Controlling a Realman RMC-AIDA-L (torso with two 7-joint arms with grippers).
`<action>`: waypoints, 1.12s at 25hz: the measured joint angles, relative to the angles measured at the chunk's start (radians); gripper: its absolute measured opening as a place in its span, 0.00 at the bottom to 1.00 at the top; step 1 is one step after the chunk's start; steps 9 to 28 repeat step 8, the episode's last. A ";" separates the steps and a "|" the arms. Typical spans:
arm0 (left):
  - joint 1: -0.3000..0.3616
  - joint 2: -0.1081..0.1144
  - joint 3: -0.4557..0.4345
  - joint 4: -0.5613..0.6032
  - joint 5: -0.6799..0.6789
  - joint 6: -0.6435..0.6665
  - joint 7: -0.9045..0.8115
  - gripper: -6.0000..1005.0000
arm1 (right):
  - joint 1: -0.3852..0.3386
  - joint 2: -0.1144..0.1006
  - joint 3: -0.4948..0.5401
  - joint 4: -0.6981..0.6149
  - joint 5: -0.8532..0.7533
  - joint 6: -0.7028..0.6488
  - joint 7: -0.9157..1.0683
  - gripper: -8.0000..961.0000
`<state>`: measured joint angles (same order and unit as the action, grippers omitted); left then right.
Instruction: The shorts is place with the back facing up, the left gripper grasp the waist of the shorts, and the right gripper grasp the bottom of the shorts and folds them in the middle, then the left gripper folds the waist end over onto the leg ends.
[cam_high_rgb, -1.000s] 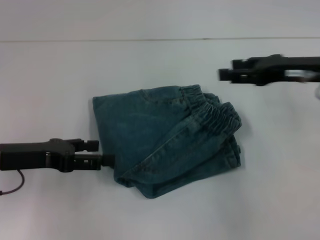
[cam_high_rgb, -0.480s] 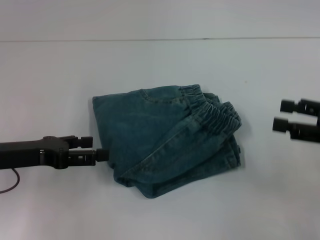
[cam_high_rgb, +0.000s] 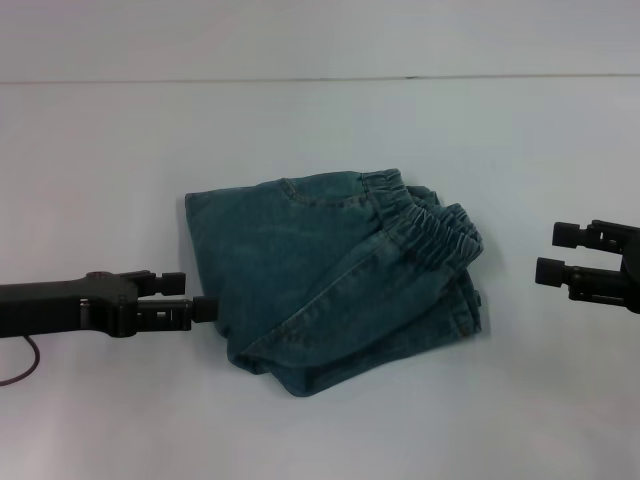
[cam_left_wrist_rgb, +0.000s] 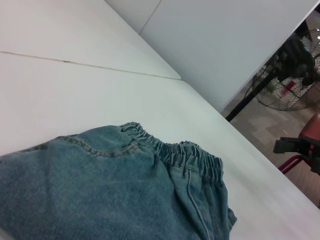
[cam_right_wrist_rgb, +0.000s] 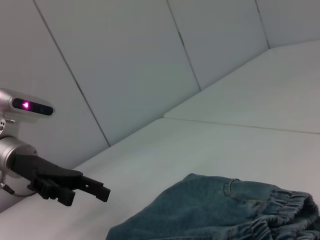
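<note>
I see shorts (cam_high_rgb: 335, 275) folded, lying mid-table (cam_high_rgb: 300, 130), blue denim, soft bundle, gathered elastic waistband bunched toward right side, stitched seams visible. Left gripper (cam_high_rgb: 197, 302) low at shorts' left edge, fingers apart, tips just beside fabric, gripping nothing. Right gripper (cam_high_rgb: 550, 253) hangs well apart from shorts on right, fingers spread, empty. Table white, smooth, matte.

Both arms end in matte black, boxy grippers: the left gripper (cam_high_rgb: 198, 298) and the right gripper (cam_high_rgb: 548, 252), each with blunt, square-tipped fingers. A thin dark cable (cam_high_rgb: 22, 368) loops beneath the left arm. In the right wrist view, the left arm shows a silver-grey cylindrical wrist housing (cam_right_wrist_rgb: 17, 127) carrying a dark band with a pink indicator light (cam_right_wrist_rgb: 26, 105).
</note>
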<state>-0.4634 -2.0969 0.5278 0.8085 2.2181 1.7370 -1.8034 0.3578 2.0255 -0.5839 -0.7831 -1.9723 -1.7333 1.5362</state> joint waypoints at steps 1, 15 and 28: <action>0.000 0.000 0.000 0.000 0.000 0.000 0.000 0.94 | 0.000 0.001 0.000 0.000 0.000 0.001 0.000 0.83; -0.006 0.000 0.003 -0.002 0.000 -0.001 0.001 0.94 | 0.001 0.003 0.002 0.001 0.000 0.011 0.000 0.83; -0.006 0.000 0.003 -0.002 0.000 -0.001 0.001 0.94 | 0.001 0.003 0.002 0.001 0.000 0.011 0.000 0.83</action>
